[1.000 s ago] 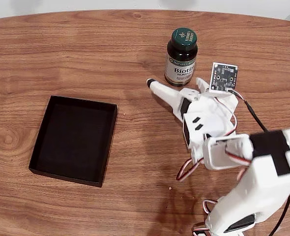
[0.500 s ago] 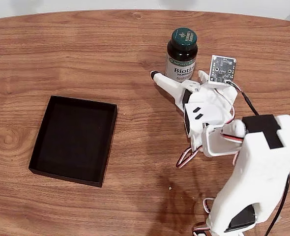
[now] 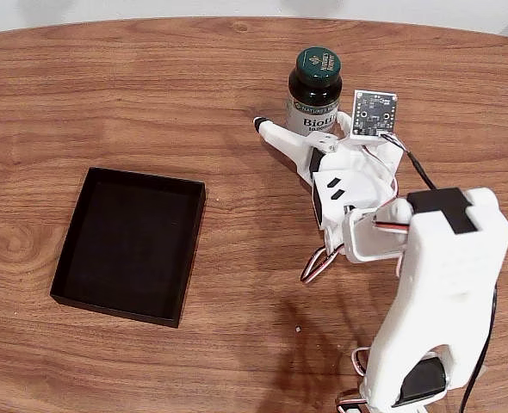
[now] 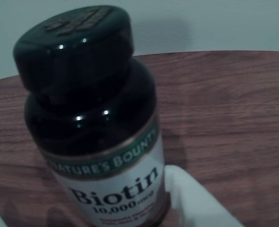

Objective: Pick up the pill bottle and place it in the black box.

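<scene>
Since half a second ago, the white arm [image 3: 435, 284] has reached further toward the far edge of the wooden table [image 3: 151, 95], and the pill bottle [image 3: 312, 95] has shifted a little to the left and away from the camera in the fixed view.

Largest is the table, which carries everything. Next is the arm, rising from the lower right of the fixed view. The black box [image 3: 127, 245] lies flat on the left part of the table, well apart from the bottle and the arm, with nothing inside it.

The gripper [image 3: 301, 129] is at the bottle's base. Its fingers are spread: one long white finger [image 3: 280, 142] points to the left of the bottle, the other side is close to the bottle's right. Whether they already press the bottle, I cannot tell.

The pill bottle stands on the table near the far edge. In the wrist view the bottle [image 4: 97, 137] looks tilted and very near, and a white fingertip [image 4: 191, 201] is just beside its label.
</scene>
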